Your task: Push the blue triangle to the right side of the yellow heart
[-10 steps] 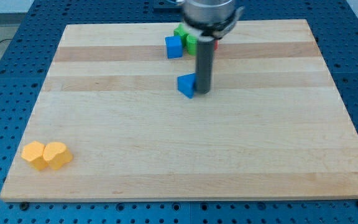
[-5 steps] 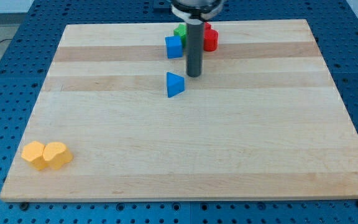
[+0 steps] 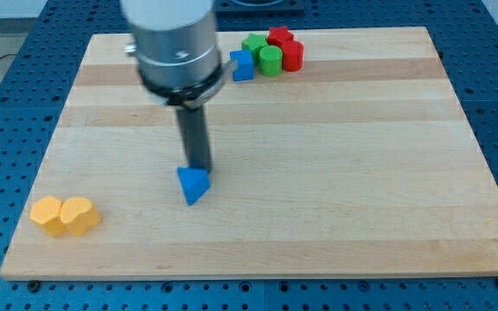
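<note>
Tip [image 3: 198,167] down on the counter [image 3: 318,190], touching the top edge of the blue triangle [image 3: 193,185], just above it in the view. No hand on this arm, only a bare rod. Blue triangle near mid-counter, left of centre, well apart from the yellow heart [image 3: 79,215] at bottom left. Yellow block [image 3: 47,214] touching the heart's left. Clustered at top: blue block [image 3: 242,65], green blocks [image 3: 263,53], red blocks [image 3: 286,48].

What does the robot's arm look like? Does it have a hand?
No hand and no fingers. The arm ends in a wide, shiny silver-grey cylinder with a dark band round its bottom. A straight dark grey rod sticks down from it to my tip. No cables or markings show.
</note>
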